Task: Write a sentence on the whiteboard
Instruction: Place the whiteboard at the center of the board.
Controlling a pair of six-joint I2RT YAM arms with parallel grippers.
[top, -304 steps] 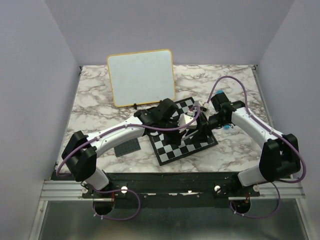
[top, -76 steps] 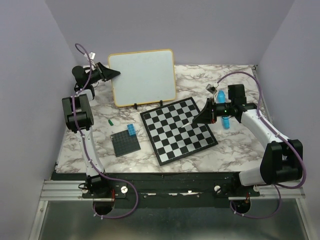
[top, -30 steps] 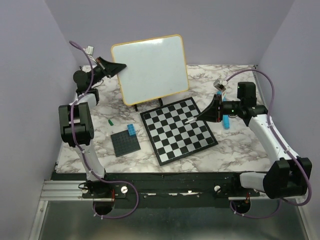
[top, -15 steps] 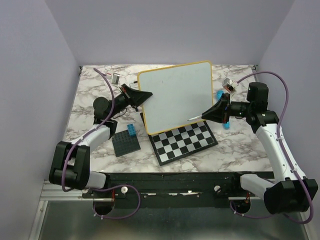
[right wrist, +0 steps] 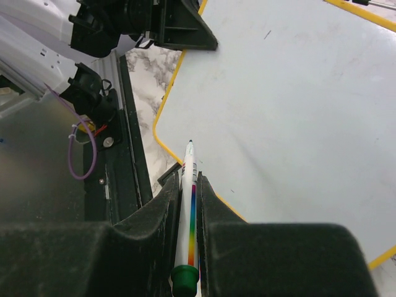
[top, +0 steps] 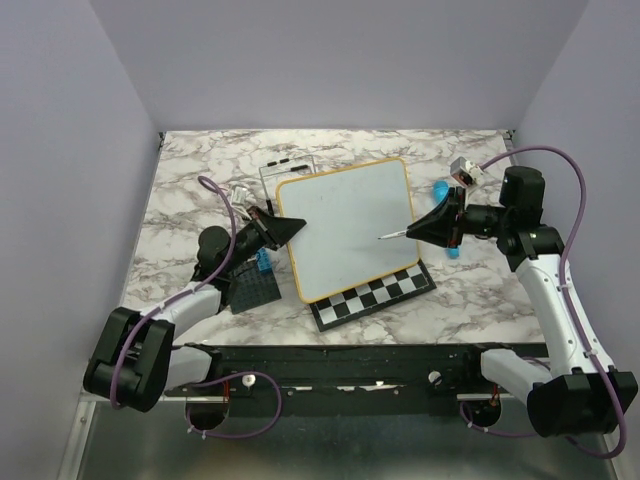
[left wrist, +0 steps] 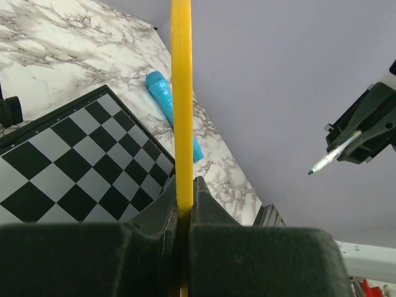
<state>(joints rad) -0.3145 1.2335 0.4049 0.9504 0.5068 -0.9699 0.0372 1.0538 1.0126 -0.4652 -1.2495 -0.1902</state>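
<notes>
The whiteboard (top: 345,225), white with a yellow frame, is held tilted above the chessboard (top: 375,292). Its face is blank and no sentence shows on it. My left gripper (top: 290,228) is shut on the board's left frame edge. In the left wrist view that edge (left wrist: 181,93) runs straight up from the closed left gripper (left wrist: 184,185). My right gripper (top: 435,225) is shut on a white marker (top: 392,235) with a rainbow stripe. Its tip hangs over the board's right half, clear of the surface. The right wrist view shows the marker (right wrist: 188,185), the right gripper (right wrist: 187,180) and the board (right wrist: 284,105).
A black baseplate (top: 250,288) carrying a blue brick (top: 263,262) lies by the left arm. The silver wire board stand (top: 285,166) stands behind the whiteboard. A teal tube (top: 452,250) lies on the marble under the right gripper, also seen as the teal tube (left wrist: 170,108).
The left arm has brought the whiteboard nearer, over the chessboard, and laid it flatter. The right gripper with the marker has shifted slightly, its tip now over the board.
</notes>
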